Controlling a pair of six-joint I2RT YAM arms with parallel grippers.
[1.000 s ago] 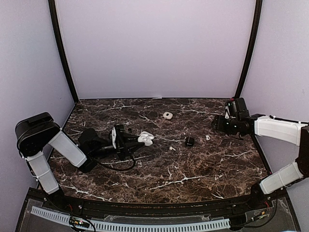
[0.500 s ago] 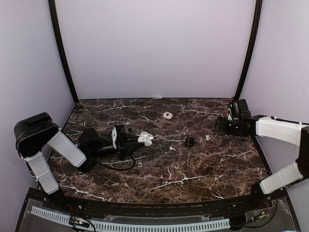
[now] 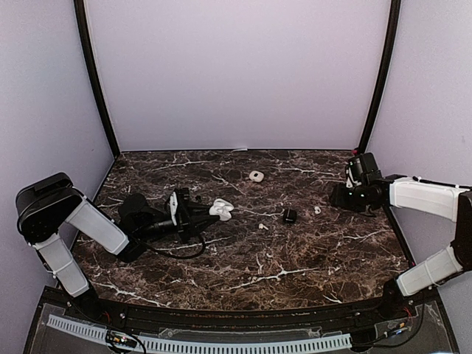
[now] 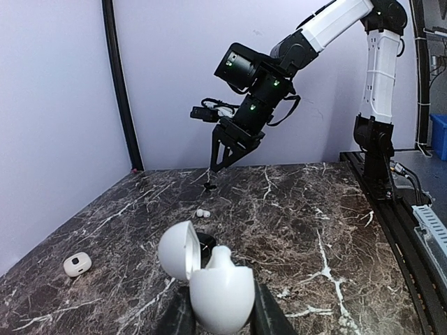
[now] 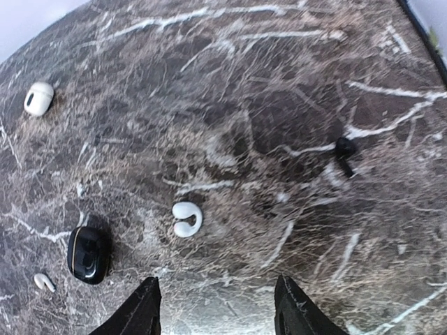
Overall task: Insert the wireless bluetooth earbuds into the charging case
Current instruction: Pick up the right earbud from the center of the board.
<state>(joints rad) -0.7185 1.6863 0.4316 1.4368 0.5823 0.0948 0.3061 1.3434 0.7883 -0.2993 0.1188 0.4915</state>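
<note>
The left fingers (image 4: 179,318) are clamped on the lower half of the white charging case (image 4: 220,296), one finger on each side. They hold it well above the left-middle part of the dark marble counter (image 3: 295,273), with its lid hinged open to the left. A rounded white lump rises from the open half; whether it is a seated bud I cannot tell. The right fingers (image 5: 144,310) stand apart with nothing between them, tips pointing down over the far right part of the counter. The loose buds all lie on the counter, well apart from the held case. A black earbud (image 5: 343,151) lies near the right fingers, and a curled white earbud (image 5: 186,218) lies toward the middle. A small stemmed white earbud (image 5: 45,281) sits just beside a closed black case (image 5: 89,254). A closed white case (image 5: 38,98) sits farther back, alone.
</note>
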